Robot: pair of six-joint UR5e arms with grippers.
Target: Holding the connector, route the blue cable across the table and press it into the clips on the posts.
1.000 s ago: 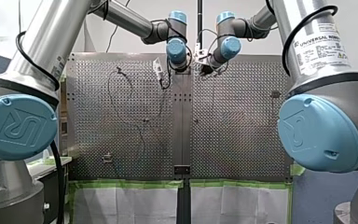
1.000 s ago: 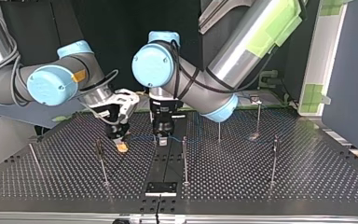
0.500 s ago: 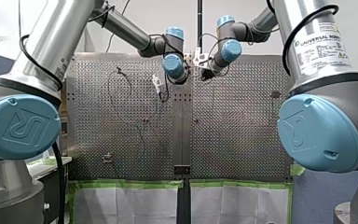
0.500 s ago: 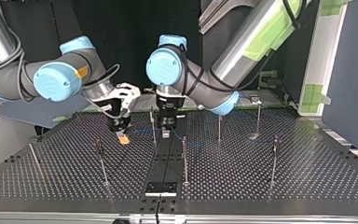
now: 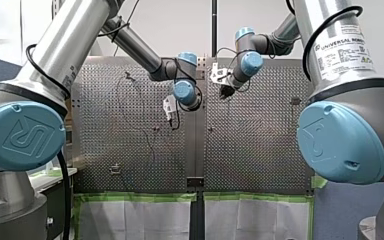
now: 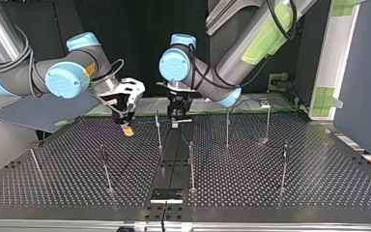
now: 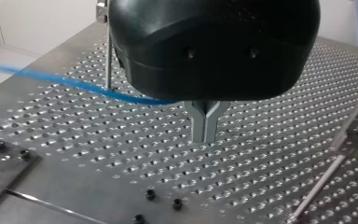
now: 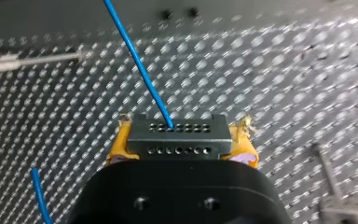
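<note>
Between yellow pads (image 8: 119,144), my right gripper (image 8: 182,142) is shut on the dark connector (image 8: 176,138), a small block with rows of holes. The blue cable (image 8: 140,65) leaves the connector's face and runs ahead over the perforated table. At the top view's left this gripper (image 6: 125,129) hangs just above the table. My left gripper (image 7: 205,126) has its metal fingers pressed together, and the blue cable (image 7: 74,84) runs in to their base. It hangs in the top view (image 6: 176,122) beside a thin post (image 6: 158,130).
Several thin posts stand on the perforated table (image 6: 251,188), among them those at the middle (image 6: 191,164), further back (image 6: 227,128) and at the top view's right (image 6: 284,164). A dark plate (image 6: 167,195) sits on the centre strip near the front edge.
Both grippers have moved back across the table towards the arms' bases in the top view, lower in the front view. The cable has gone with them. Both grips are unchanged.
</note>
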